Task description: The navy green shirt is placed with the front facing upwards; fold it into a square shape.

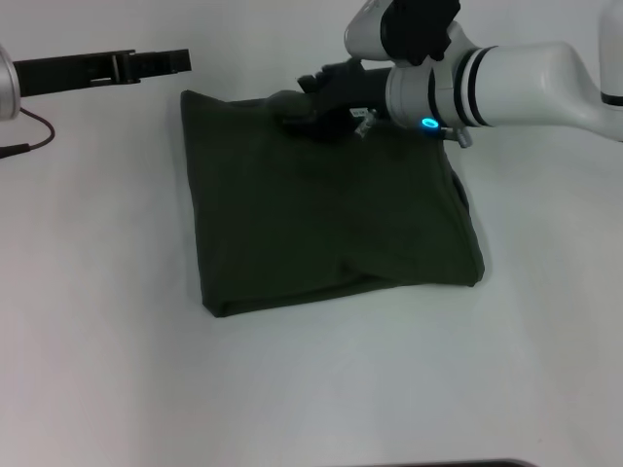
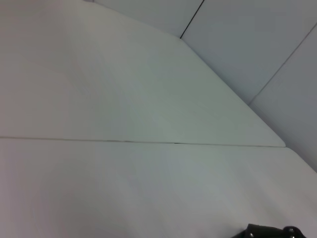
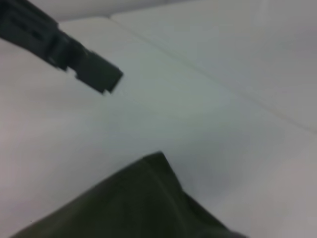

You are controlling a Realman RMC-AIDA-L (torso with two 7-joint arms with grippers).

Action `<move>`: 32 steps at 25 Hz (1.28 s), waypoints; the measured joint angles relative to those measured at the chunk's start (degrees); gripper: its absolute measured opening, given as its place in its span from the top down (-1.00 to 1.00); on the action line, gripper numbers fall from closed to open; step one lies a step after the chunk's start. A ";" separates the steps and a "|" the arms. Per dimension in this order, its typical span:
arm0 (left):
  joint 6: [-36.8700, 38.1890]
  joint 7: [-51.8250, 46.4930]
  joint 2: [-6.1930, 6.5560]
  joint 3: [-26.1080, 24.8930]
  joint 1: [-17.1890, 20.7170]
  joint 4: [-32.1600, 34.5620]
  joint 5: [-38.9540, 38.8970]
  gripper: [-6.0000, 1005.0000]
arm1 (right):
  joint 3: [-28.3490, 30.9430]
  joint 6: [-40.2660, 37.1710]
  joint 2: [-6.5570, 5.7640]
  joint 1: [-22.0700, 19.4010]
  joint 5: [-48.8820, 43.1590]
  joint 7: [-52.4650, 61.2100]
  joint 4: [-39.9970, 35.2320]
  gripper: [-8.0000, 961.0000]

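The worktop point(image 1: 97, 370) is carrying only one garment, and the navy green shirt point(image 1: 321, 224) is lying in the middle of it, already folded into a shape that is close to a square. No lettering is showing on the side that is facing up. The far edge, the right edge and the near right corner are looking a little uneven, with one layer peeking out below another.

The right end effector point(image 1: 297, 109) is resting low on the far edge of the shirt, near the middle of that edge, and it seems to be touching the cloth. Its fingers are dark against the dark fabric, but they are partly spread. The left end effector point(image 1: 170, 61) is hovering beyond the far left corner, apart from the shirt (it is holding nothing that I can see), and whether it is spread or pressed together I cannot tell.

To do this step well, the right arm should be staying low and moving right along the far edge, so no layer is dragged out of line.

Counting: one worktop, one shirt, two end effectors.
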 joint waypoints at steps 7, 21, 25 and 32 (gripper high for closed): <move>-0.09 -0.11 0.35 -0.24 0.28 -0.04 -0.20 -0.22 | -10.22 -0.14 -0.76 -4.38 -0.02 13.58 -7.81 -0.25; 0.53 -0.64 0.57 -0.34 -0.07 0.09 -0.49 -0.22 | -18.24 -12.60 -1.28 -16.21 -4.16 32.75 -30.12 -0.25; 0.54 -0.66 0.57 -0.24 0.27 0.09 -0.49 -0.22 | -18.06 -12.66 -1.30 -16.45 -12.51 41.66 -32.03 -0.25; 0.64 -0.70 0.57 -0.31 0.88 0.09 -0.52 -0.22 | -16.21 -14.19 -1.60 -17.31 -17.41 46.83 -33.88 -0.25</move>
